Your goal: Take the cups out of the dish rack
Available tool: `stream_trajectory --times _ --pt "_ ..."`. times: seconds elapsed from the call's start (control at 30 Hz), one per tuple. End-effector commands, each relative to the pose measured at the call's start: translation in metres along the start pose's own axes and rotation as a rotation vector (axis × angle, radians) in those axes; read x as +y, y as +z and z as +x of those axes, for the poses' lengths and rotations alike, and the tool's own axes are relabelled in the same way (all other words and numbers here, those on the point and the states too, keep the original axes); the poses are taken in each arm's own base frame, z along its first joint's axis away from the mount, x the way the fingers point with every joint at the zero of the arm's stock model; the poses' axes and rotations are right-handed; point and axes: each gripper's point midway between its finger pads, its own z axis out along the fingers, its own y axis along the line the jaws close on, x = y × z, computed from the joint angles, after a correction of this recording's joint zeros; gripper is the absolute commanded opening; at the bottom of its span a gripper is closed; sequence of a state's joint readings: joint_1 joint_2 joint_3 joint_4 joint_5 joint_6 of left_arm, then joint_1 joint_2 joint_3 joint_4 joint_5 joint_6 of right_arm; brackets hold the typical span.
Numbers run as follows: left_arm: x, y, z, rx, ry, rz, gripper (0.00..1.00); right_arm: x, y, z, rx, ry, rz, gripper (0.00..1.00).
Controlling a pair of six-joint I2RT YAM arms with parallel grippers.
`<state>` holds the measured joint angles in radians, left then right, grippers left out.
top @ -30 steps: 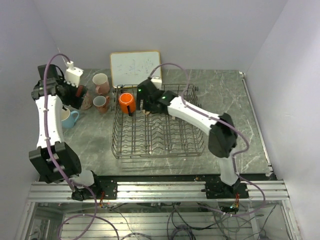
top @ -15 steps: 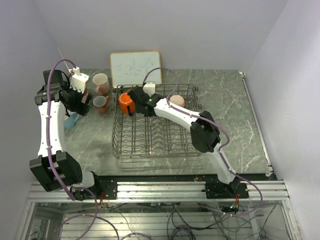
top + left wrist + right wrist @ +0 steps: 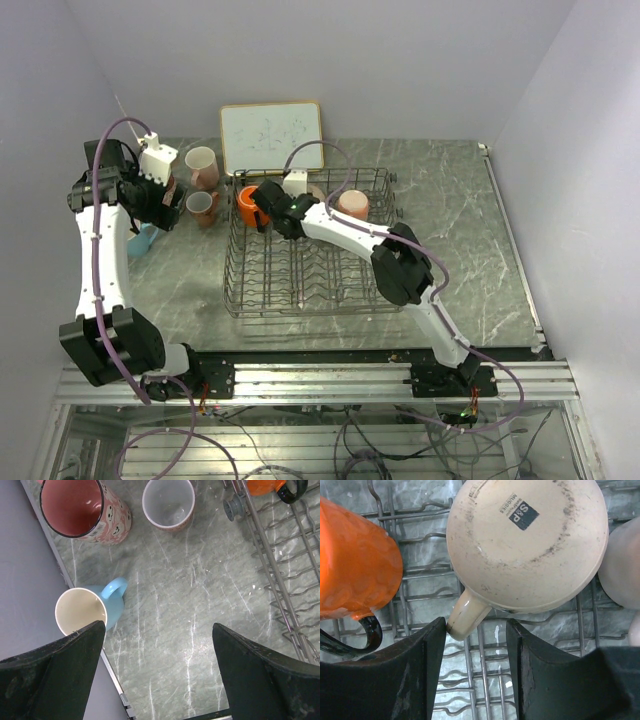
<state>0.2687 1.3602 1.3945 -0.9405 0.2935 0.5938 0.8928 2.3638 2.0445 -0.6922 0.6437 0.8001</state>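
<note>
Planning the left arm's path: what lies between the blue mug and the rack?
Nothing but bare tabletop between the blue mug and the rack; the left wrist view shows it.

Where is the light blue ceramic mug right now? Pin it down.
Left wrist view: the light blue ceramic mug stands upright on the left side of the marble table, near the tall pink patterned cup, outside the dark wire dish rack.

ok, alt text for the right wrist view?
A beige mug sits upside down in the dish rack, its base with a printed label facing the camera and its handle reaching between the open fingers of the right tool, not yet gripped. An orange mug with a black handle lies left; a pale cup edges in right.
</note>
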Motion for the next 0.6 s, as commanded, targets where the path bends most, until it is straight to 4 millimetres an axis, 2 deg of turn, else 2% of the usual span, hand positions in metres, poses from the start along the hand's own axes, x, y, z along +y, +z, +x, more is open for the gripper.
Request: stream_trajectory --times 0.0,0.13,0.3,0.47,0.57 --pt "-0.004 -0.017 -0.015 -0.06 -0.001 0.004 1.0 -0.02 -0.005 -0.005 -0.053 -0.004 0.085 0.49" --pt "-0.005 -0.019 -0.017 -0.074 0.004 0.003 1.0 -0.033 -0.016 -0.008 -0.078 -0.002 0.09 0.41" --pt "-0.007 -0.02 -0.018 -0.08 0.0 0.01 1.0 -0.042 -0.018 -0.005 -0.076 -0.017 0.111 0.36" --pt "-0.008 -0.022 -0.02 -0.092 0.0 0.01 1.0 -0.037 -0.011 0.003 -0.044 -0.049 0.083 0.37" --pt "-0.008 -0.023 -0.02 -0.089 0.0 0.014 1.0 -0.037 0.0 0.01 -0.006 -0.06 0.077 0.38"
